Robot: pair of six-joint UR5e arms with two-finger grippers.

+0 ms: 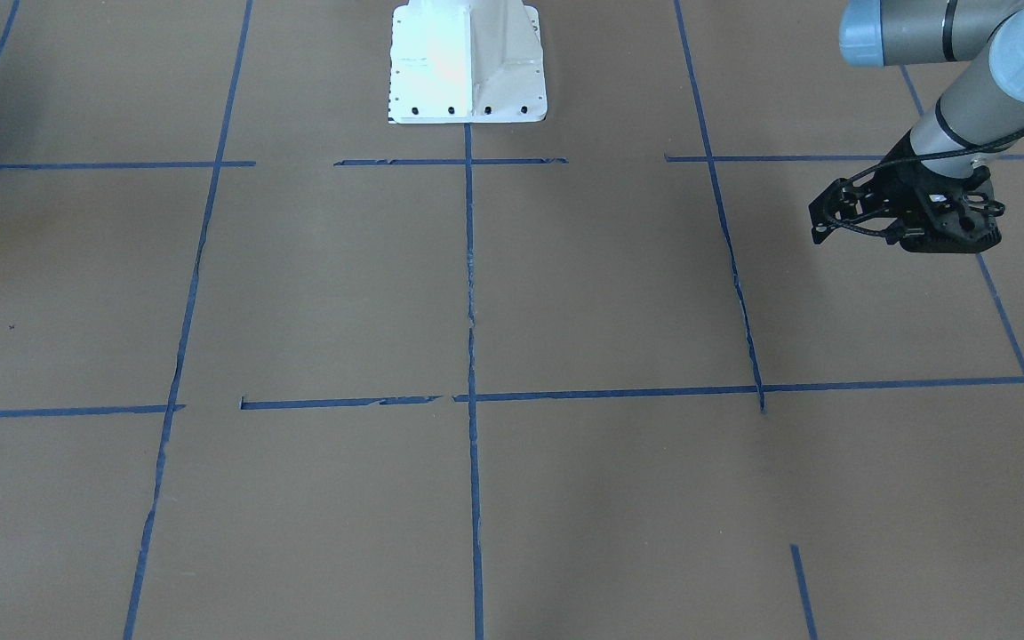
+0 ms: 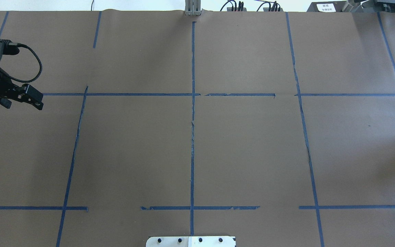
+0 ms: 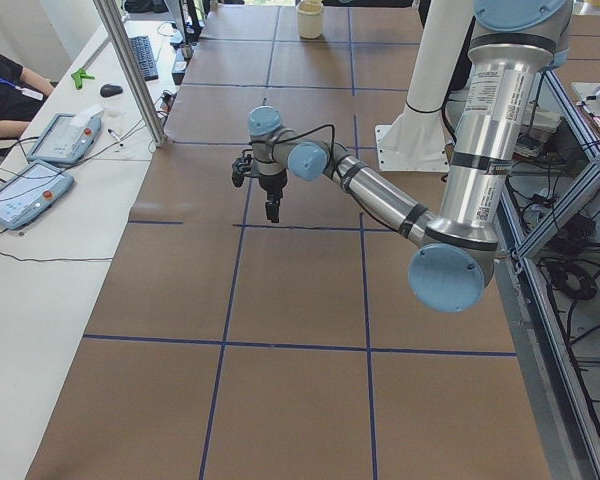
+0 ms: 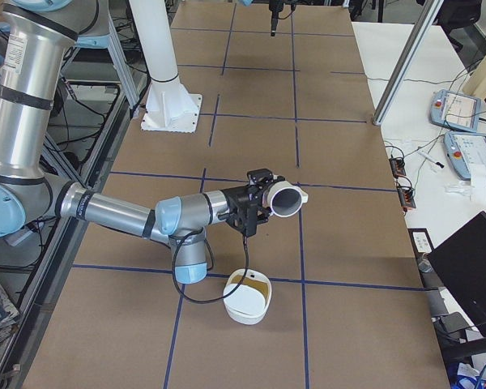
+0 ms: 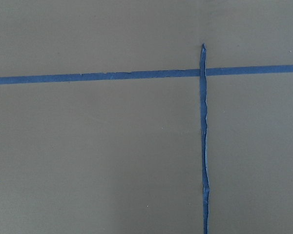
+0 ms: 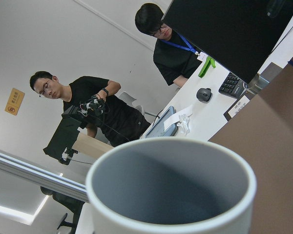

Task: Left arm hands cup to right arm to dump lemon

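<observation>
The cup [image 4: 285,199] is white with a grey inside. It hangs tipped on its side at the end of my right arm [image 4: 130,215], mouth facing away from the arm. The right wrist view looks straight into the cup [image 6: 171,185], and nothing lies inside it. My right gripper [image 4: 255,203] holds the cup, but from these frames I cannot tell at what angle the gripper itself stands. Directly below the cup is a white bowl [image 4: 247,304] with a yellowish patch [image 4: 249,280] inside, possibly the lemon. My left gripper [image 2: 19,101] [image 1: 948,244] hangs open and empty over the table's left end, far from the cup.
The white robot base [image 1: 468,62] stands at the table's middle edge. Blue tape lines [image 5: 203,146] cross the brown table. Two people [image 6: 97,105] are at the white side desk, with teach pendants [image 4: 462,121] and a keyboard on it.
</observation>
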